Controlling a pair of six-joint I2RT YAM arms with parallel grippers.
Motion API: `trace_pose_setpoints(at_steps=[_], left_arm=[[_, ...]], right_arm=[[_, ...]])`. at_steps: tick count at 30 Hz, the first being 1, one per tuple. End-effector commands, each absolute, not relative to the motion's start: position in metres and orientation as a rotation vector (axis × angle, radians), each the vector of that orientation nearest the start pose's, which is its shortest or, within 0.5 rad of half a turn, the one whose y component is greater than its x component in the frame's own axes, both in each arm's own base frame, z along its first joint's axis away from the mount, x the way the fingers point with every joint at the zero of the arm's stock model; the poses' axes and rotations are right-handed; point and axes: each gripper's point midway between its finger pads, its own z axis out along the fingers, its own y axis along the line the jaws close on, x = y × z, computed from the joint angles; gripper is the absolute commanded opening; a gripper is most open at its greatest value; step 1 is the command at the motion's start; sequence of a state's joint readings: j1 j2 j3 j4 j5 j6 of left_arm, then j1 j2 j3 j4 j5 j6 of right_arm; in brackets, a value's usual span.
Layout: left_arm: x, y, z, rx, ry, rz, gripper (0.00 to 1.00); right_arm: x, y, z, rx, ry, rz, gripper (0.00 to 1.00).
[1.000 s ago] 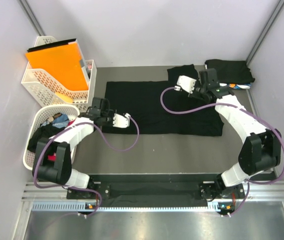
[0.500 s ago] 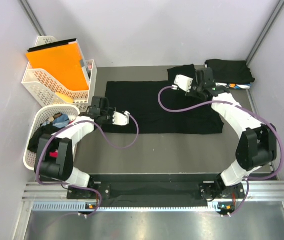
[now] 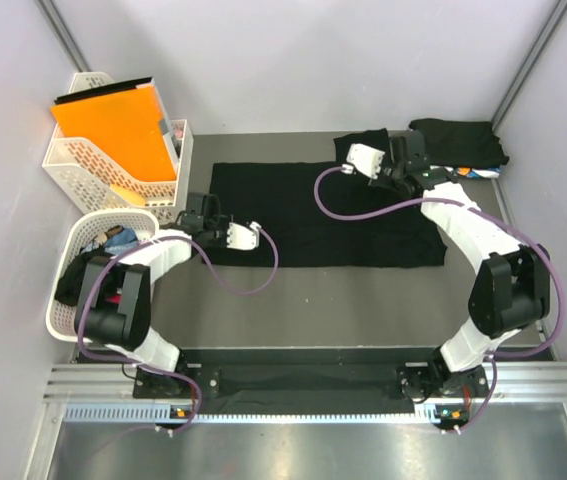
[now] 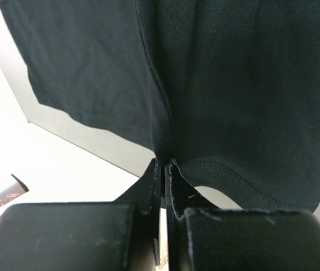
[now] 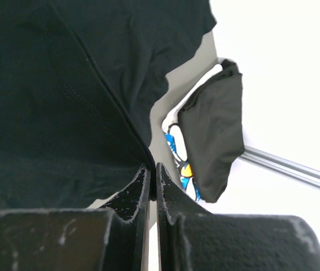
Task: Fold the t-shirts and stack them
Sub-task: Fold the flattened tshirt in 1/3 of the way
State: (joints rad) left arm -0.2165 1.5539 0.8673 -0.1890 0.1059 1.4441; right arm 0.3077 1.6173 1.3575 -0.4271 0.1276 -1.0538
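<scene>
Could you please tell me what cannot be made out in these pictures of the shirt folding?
Folded pile, top view: its black top shirt covers the rest; count unknown.
Round basket, top view: the left arm overlaps tangled clothes; count unknown.
Spread black t-shirt, wrist views: frame edges cut it off; cloth inside the shut jaws is hidden.

The top view is bright and even, with only soft, faint shadows on the table (image 3: 363,290). The metal rail (image 3: 313,440) at the near edge shines a little. In both wrist views the black t-shirt (image 4: 233,84) looks very dark, and the space behind it is washed out white. The left gripper (image 4: 164,165) and right gripper (image 5: 152,167) look fuzzy near the lens.
</scene>
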Motion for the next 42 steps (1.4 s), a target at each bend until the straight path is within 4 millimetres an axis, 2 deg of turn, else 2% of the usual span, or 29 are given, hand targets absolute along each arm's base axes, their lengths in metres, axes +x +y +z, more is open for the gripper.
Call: trace_pose_setpoints(at_steps=[1,14,25,42], left_arm=[[0.419,-0.064,0.087,1.827,1.595,0.476,0.0],[0.426,-0.064,0.087,1.831,1.597,0.488,0.0],[0.425,-0.06,0.087,1.845,1.611,0.506,0.0],[0.418,-0.055,0.087,1.852,1.631,0.524,0.0]], right_arm=[[0.476,0.096,0.23,-1.334,1.759,-0.553,0.0],[0.486,0.108,0.22,-1.366,1.758,-0.542,0.0],[0.492,0.105,0.2,-1.378,1.794,-0.559,0.0],[0.506,0.103,0.181,-1.316,1.834,-0.64,0.02]])
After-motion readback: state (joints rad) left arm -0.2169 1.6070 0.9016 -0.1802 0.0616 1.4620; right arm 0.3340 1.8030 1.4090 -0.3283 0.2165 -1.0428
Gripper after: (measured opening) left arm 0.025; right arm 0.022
